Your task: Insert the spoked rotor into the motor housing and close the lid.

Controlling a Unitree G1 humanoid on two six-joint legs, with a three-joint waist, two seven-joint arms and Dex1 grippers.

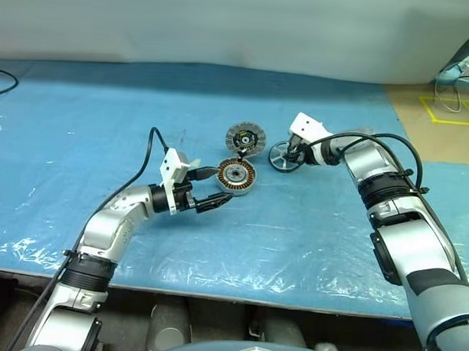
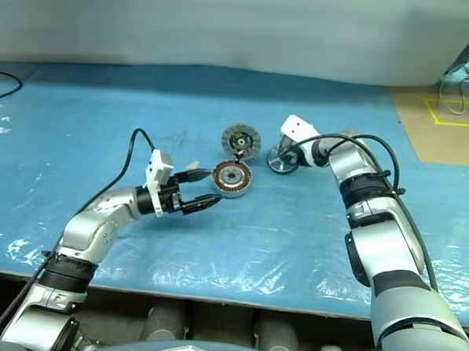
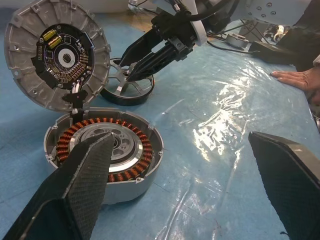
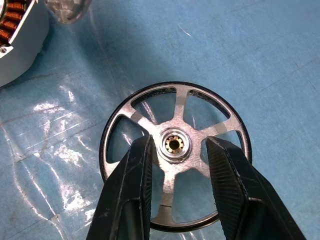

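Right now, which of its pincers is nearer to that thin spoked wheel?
The right pincer: its fingers straddle the hub of the spoked wheel held tilted above the blue sheet. The left pincer is farther, open beside the copper-wound housing.

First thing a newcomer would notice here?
Likely the open motor housing mid-table, its copper windings bright against the blue sheet, with the lid standing tilted up at its far edge, circuit face showing. Next, the right end effector to the housing's right, fingers straddling the hub of the spoked rotor held tilted above the sheet. The left end effector waits open beside the housing.
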